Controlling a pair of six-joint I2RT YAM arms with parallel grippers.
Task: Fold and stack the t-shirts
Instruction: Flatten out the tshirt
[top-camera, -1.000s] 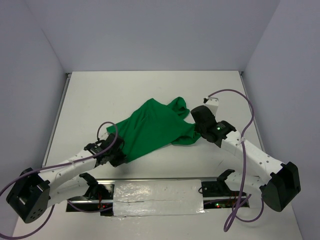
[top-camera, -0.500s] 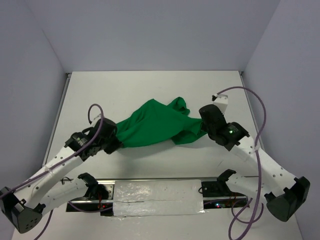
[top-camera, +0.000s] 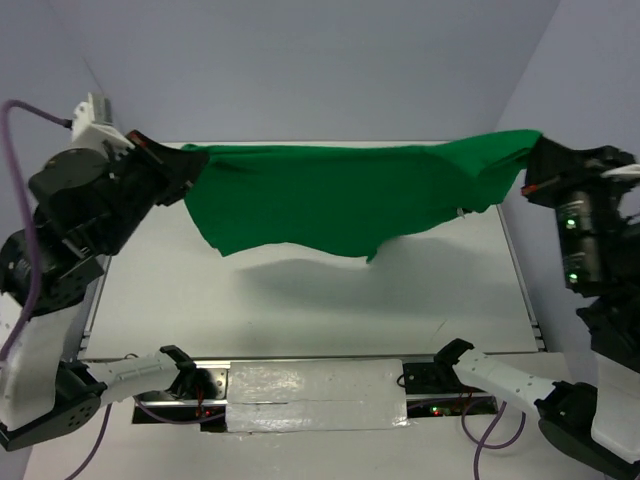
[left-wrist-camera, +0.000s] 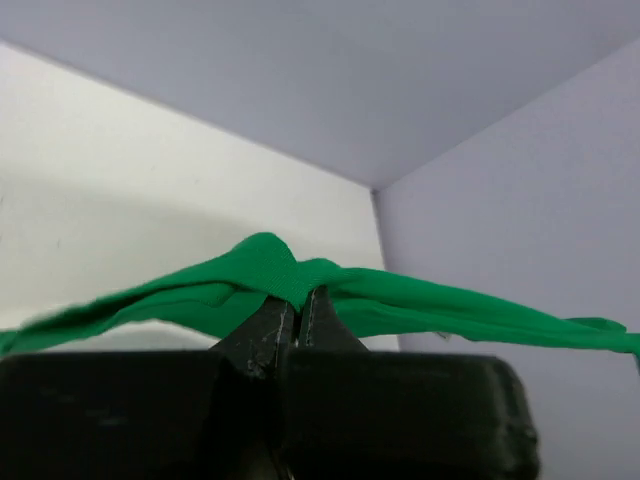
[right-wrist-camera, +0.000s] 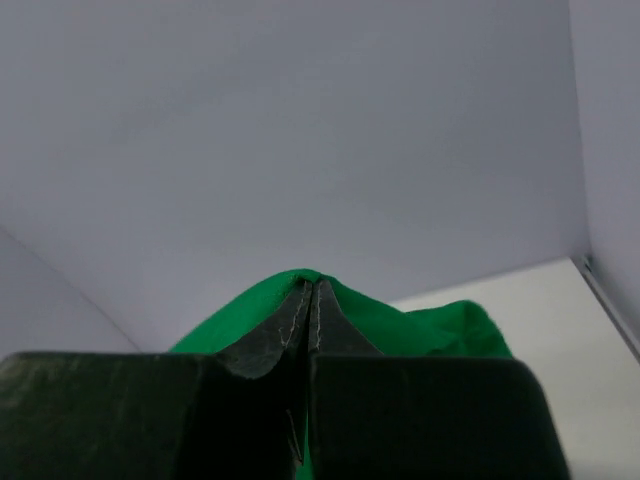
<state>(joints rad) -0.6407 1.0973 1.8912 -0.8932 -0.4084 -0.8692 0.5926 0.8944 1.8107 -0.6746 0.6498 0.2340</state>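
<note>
Top view: t-shirt (top-camera: 340, 195) was off the desk (top-camera: 300, 300), stretched in the air between both arms. Left hand (top-camera: 186, 165) was clenched on its left end and right hand (top-camera: 528, 172) on its right end. The lower edge sagged in the middle, with a shadow (top-camera: 300, 270) on the desk below it. A silver taped strip (top-camera: 315, 392) ran along the near edge between the arm bases, and a purple cable (top-camera: 12, 140) looped off the left arm. The raised left arm blocked the desk's left edge, and the right arm covered part of the right wall. The fingertips were dark against dark housings here, so the pinch itself was hard to read.

Left wrist: this view showed the pinch. The fingers (left-wrist-camera: 270, 325) were closed tight on a fold of the green cloth, which ran out to both sides, the right tail reaching the frame edge. The desk and a wall corner (left-wrist-camera: 375, 185) sat behind. The hand's own body blocked the bottom of the frame. The other arm wasn't in this view.

Right wrist: the fingers (right-wrist-camera: 335, 330) were pressed together with the shirt humped over the tips. Only a small piece of cloth showed; the rest was hidden behind the hand body. The back wall (right-wrist-camera: 300, 120) filled most of the frame, with a sliver of desk at the right.
</note>
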